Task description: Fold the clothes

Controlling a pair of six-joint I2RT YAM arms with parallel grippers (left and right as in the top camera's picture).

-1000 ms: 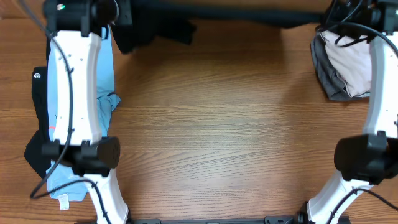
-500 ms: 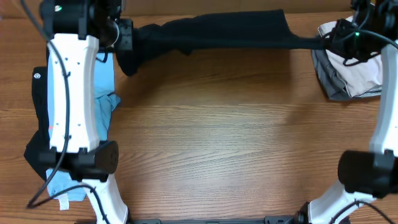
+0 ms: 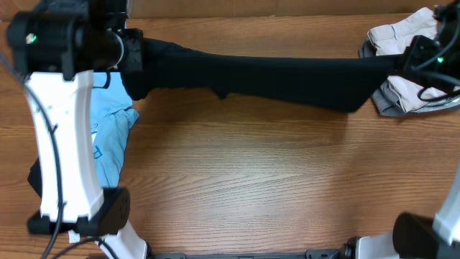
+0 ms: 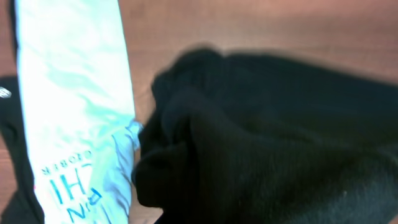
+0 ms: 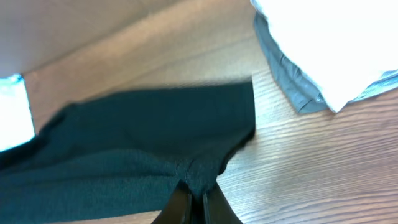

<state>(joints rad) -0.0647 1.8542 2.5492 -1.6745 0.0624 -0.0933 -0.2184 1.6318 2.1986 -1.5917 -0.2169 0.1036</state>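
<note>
Black shirt (image 3: 287,72) is now stretched wide over the counter (image 3: 251,165), ready for laying flat; right pincer (image 5: 193,202) is clamped on it, left pincer is too.

T-shirt (image 3: 287,72) stretched left to right across the far side of the table (image 3: 251,180), printed tee (image 3: 108,137) at left, garment pile (image 3: 399,36) far right.
</note>
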